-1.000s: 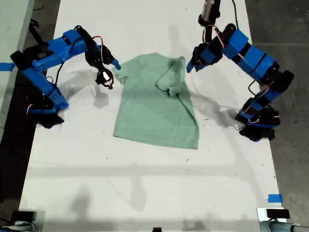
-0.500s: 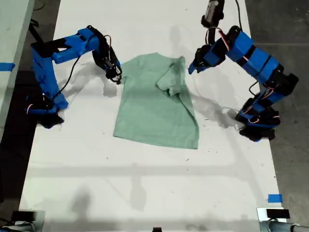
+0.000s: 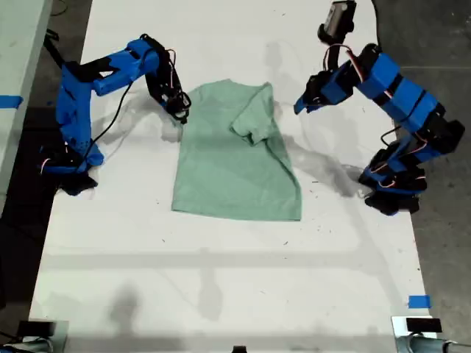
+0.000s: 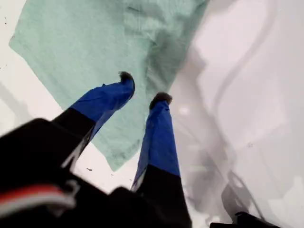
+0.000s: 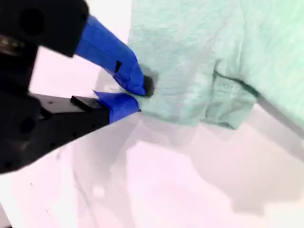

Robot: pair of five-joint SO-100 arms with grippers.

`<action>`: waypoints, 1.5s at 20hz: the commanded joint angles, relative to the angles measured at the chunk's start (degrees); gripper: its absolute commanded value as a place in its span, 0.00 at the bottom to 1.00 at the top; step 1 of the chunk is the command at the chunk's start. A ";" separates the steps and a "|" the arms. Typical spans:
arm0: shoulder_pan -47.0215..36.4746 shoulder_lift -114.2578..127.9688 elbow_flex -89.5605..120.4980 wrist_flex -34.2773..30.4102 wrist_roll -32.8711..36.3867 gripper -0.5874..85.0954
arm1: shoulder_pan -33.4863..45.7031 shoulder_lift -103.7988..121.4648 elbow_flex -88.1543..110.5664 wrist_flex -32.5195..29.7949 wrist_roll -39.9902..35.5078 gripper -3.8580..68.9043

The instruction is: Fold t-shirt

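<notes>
While second hand (image 5: 137,97) pinches t-shirt (image 3: 237,154) edge.

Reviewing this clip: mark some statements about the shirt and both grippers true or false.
1. The pale mint-green cloth t-shirt lies on the white table. True.
2. My first gripper is clamped on the shirt. False: its jaws are open, above the cloth.
3. My second gripper is at the shirt's edge on the exterior view's left. True.
4. The shirt is folded in half. False: it is mostly spread flat, with only one sleeve turned in.
</notes>
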 commanded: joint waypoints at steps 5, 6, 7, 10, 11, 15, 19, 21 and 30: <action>-8.00 24.96 6.94 1.85 2.81 0.01 | -0.26 4.92 2.37 -3.34 0.79 0.21; -8.00 27.42 7.65 1.76 2.90 0.01 | -0.18 5.01 2.81 -3.69 0.88 0.21; -7.73 28.65 7.73 1.58 3.69 0.01 | -0.18 5.01 3.25 -3.96 0.88 0.21; -4.66 28.30 5.01 3.08 5.19 0.01 | -0.18 5.80 5.01 -4.75 1.23 0.21; -2.90 27.95 3.78 3.25 5.19 0.01 | -0.18 6.15 5.54 -5.01 1.41 0.21; 4.31 25.14 -4.13 3.78 4.66 0.01 | -0.18 7.21 6.59 -5.10 1.85 0.21; 11.25 19.69 -12.22 2.20 2.55 0.01 | -0.35 8.61 8.26 -5.27 2.55 0.21; 14.50 13.80 -18.54 1.85 1.41 0.01 | -0.53 8.88 8.70 -5.27 2.81 0.21; 22.15 -1.41 -24.79 -14.15 -4.48 0.01 | -1.32 11.78 13.27 -5.71 4.31 0.21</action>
